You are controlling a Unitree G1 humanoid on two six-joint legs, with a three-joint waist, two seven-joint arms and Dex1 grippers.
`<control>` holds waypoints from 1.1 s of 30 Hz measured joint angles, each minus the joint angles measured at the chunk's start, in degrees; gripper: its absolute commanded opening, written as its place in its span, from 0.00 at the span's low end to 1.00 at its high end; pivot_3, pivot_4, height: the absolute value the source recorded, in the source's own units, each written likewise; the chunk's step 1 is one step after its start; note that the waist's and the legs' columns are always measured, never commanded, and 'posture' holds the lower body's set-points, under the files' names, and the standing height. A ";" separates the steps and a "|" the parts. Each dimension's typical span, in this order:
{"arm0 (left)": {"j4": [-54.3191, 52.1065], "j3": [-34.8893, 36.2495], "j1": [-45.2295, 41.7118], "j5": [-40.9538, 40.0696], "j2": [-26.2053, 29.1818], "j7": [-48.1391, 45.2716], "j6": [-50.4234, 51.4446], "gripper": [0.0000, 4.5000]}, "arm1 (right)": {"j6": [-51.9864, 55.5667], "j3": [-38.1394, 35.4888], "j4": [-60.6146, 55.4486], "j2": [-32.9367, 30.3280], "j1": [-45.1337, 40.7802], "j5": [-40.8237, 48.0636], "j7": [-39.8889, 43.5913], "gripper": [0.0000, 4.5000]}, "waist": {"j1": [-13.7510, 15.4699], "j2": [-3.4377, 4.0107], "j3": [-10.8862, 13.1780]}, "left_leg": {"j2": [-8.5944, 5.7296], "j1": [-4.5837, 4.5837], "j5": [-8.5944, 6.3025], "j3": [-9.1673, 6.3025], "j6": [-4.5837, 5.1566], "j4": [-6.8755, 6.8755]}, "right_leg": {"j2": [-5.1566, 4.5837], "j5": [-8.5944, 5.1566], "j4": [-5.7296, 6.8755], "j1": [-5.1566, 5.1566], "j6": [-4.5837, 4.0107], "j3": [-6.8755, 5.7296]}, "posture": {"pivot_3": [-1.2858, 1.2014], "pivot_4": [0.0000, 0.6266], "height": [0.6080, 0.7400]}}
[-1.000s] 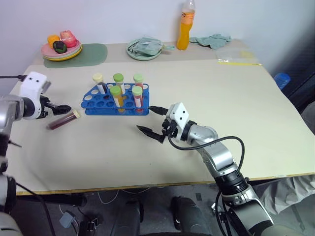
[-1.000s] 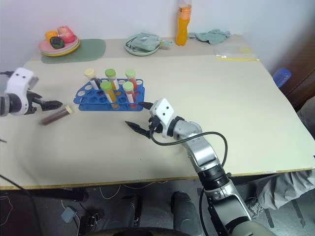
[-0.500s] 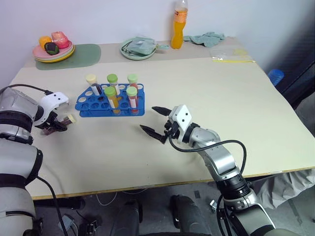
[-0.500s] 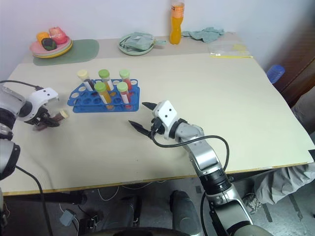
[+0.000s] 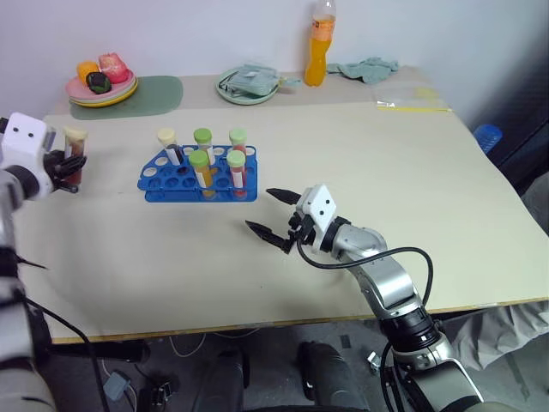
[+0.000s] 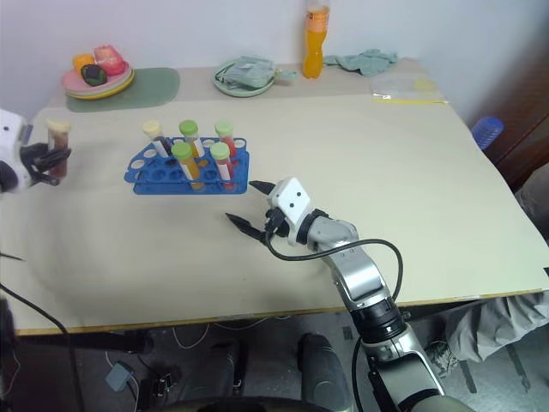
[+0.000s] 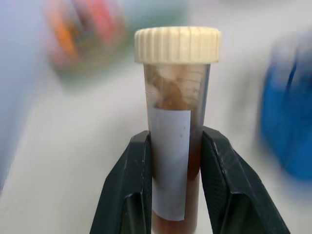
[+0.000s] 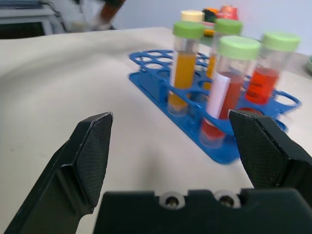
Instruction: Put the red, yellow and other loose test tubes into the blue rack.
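Between black fingers (image 7: pixel 129 195), upright cream-capped, white-labelled, dark red-brown tube (image 7: pixel 175 141).

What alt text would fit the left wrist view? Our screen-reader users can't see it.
A clear test tube with a cream cap, a white label and dark red-brown liquid stands upright, clamped between the left gripper's two black jaws. Behind it lie a pale table and the blurred blue rack.

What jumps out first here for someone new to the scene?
The left gripper holds a cream-capped tube of dark red-brown liquid upright above the table's left edge. Mid-table, the blue rack carries five capped tubes. Just right of it, the right gripper hovers with its fingers spread and nothing between them.
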 measured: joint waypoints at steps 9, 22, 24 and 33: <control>-11.18 -13.43 4.25 16.07 -25.88 30.78 -14.43 0.19 | -1.05 0.63 3.18 0.85 -1.82 -0.27 1.64 0.93 | 0.35 -0.05 -0.15 | -0.17 0.17 0.04 0.15 -0.05 0.11 | 0.44 0.07 0.01 0.21 0.00 -0.02 | 0.52 0.24 1.00; 4.55 -17.58 -1.41 20.27 -26.49 38.59 -18.66 0.19 | -0.95 -0.07 2.66 0.67 -1.28 -0.81 -0.85 0.93 | 0.14 -0.04 -0.15 | -0.12 0.15 0.04 0.19 -0.04 0.07 | 0.51 0.06 -0.01 0.16 -0.01 0.00 | 0.52 0.24 1.00; 4.71 -17.61 -1.49 20.50 -25.86 38.88 -17.99 0.19 | -0.89 -0.08 2.62 0.66 -1.27 -0.81 -1.15 0.93 | 0.13 -0.04 -0.15 | -0.12 0.15 0.04 0.19 -0.04 0.07 | 0.51 0.06 -0.01 0.16 -0.01 0.00 | 0.52 0.24 1.00; 9.99 -17.48 -4.72 18.06 -25.16 37.64 -16.79 0.19 | -0.82 -0.08 2.62 0.69 -1.27 -0.78 -1.22 0.93 | 0.16 -0.04 -0.15 | -0.13 0.15 0.04 0.19 -0.04 0.08 | 0.50 0.06 -0.01 0.16 -0.01 0.00 | 0.52 0.24 1.00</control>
